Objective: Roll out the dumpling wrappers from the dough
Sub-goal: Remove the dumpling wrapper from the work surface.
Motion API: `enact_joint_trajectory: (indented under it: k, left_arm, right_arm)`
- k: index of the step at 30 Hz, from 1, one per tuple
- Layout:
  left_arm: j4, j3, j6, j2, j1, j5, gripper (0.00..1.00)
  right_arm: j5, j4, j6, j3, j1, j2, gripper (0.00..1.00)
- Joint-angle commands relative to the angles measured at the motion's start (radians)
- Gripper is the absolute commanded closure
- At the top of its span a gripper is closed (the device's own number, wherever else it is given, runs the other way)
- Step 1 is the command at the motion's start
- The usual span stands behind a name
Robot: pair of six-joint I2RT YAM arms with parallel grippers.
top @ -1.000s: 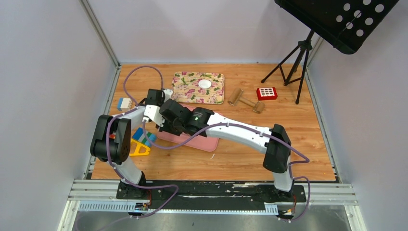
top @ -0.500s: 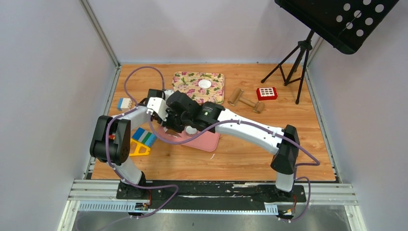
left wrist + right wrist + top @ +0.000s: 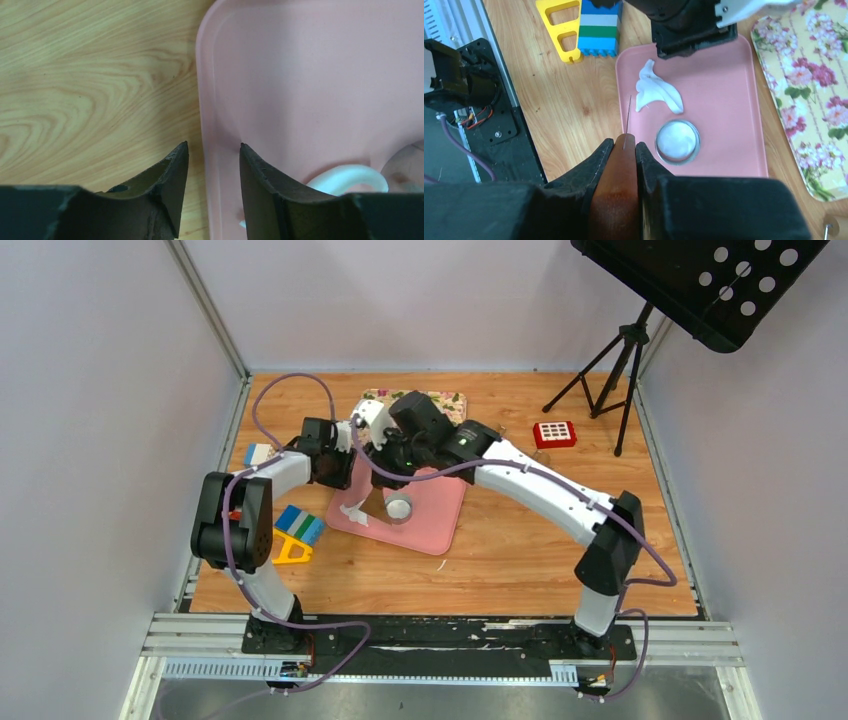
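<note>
Your left hand [image 3: 212, 150] sits part-open, empty, over the tray [image 3: 206, 100] rim; right hand [image 3: 624, 147] clamps a brown-handled blade [image 3: 619, 200]. The dough scrap [image 3: 656, 92] looks soft, sticky: lift it by an edge.

Bright, even light from above throws only soft, faint shadows on the table [image 3: 520, 560]. In the left wrist view the left gripper [image 3: 213, 150] looms dark and slightly blurred, close to the lens.

The right gripper [image 3: 625, 145], clamped on a brown-handled thin blade [image 3: 616, 192], has shifted a little over the pink plastic tray [image 3: 440, 510] toward the far side, revealing in the top view the ragged white dough scrap [image 3: 656, 92], the small metal ring cutter [image 3: 698, 141] and the parted left gripper [image 3: 212, 150].
</note>
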Motion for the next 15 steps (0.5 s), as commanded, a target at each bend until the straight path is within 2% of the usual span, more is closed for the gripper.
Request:
enact_joint_trajectory:
  k: [1,9,15]
  left_arm:
    - [-0.014,0.057,-0.035,0.026,-0.006,-0.032,0.56]
    - [-0.054,0.067,-0.148,0.059,-0.047,-0.107,1.00]
    - [-0.094,0.063,-0.287,0.066,-0.062,-0.127,1.00]
  right_arm:
    - [-0.101,0.054,-0.005,-0.054,-0.056,-0.179,1.00]
    - [-0.123,0.087,0.012,-0.117,-0.184,-0.295,1.00]
    - [-0.133,0.103,0.031,-0.142,-0.223,-0.313,1.00]
